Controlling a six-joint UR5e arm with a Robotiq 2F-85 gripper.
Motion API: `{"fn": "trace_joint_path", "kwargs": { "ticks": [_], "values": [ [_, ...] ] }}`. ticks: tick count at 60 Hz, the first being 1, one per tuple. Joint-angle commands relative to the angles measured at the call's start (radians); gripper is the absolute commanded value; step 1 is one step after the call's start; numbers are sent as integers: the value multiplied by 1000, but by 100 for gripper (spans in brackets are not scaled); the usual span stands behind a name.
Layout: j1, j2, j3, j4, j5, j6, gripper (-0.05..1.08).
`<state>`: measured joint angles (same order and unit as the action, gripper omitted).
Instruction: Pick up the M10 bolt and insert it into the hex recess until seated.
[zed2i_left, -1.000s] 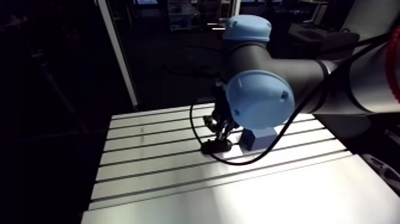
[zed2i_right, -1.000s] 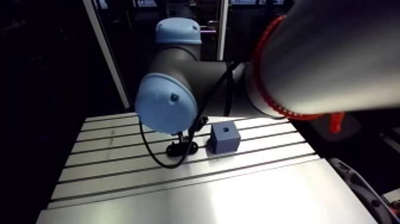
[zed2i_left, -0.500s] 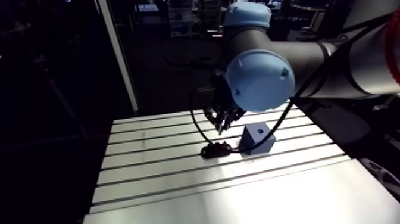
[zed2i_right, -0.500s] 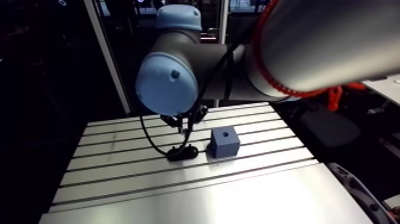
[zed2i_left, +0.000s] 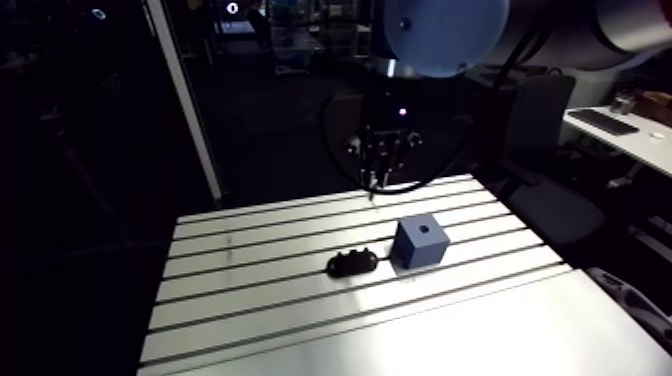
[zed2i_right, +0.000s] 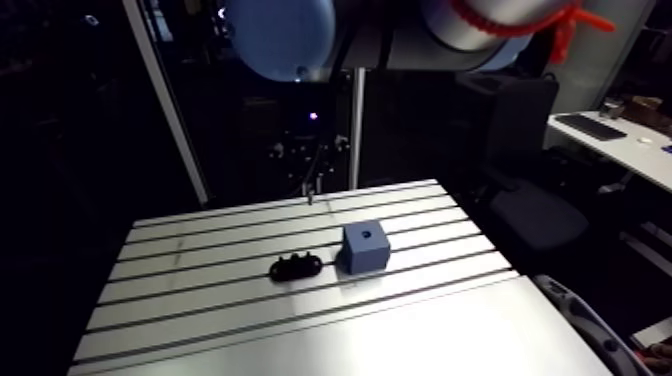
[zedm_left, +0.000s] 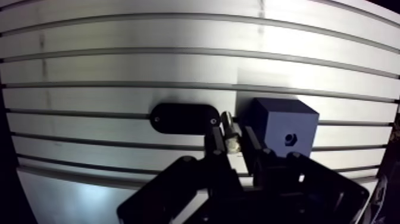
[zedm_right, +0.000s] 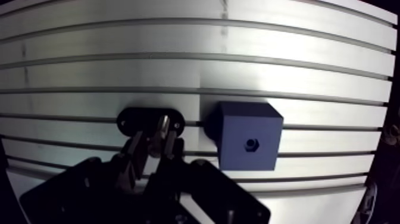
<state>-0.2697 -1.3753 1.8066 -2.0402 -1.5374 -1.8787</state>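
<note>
In the wrist view my gripper (zedm_left: 232, 144) is shut on the M10 bolt (zedm_left: 228, 126), a short silvery bolt that sticks out between the two fingertips. Far below it on the table lie a black oval holder (zedm_left: 183, 117) and, right beside that, a blue cube (zedm_left: 280, 126) with a small hex recess (zedm_left: 290, 138) in its top face. The arm view shows the gripper (zed2i_left: 374, 180) hanging high over the far part of the slotted table (zed2i_left: 250, 290), well above the holder (zed2i_left: 352, 263) and the cube (zed2i_left: 419, 242).
The slotted aluminium table runs wide around the holder and cube, with a smooth plate (zed2i_left: 480, 340) along its near side. A slanted white post (zed2i_left: 185, 110) stands behind the table's far left corner.
Earlier the gripper was low at the black holder. It has since risen high off the table with the bolt held between its fingers. Holder and cube stay put; the camera has shifted.
</note>
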Motion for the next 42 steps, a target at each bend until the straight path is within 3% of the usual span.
{"fn": "trace_joint_path", "kwargs": {
  "ticks": [1,6,11,24,33,42],
  "values": [
    [-79,16,-141,222,-19,-42,90],
    [-88,20,-161,246,-37,-47,90],
    [-113,29,-189,281,-71,-49,90],
    [-141,53,-237,351,-78,-50,91],
    [-142,81,-244,373,-107,-50,91],
    [-143,96,-244,368,-109,-50,91]
  ]
}}
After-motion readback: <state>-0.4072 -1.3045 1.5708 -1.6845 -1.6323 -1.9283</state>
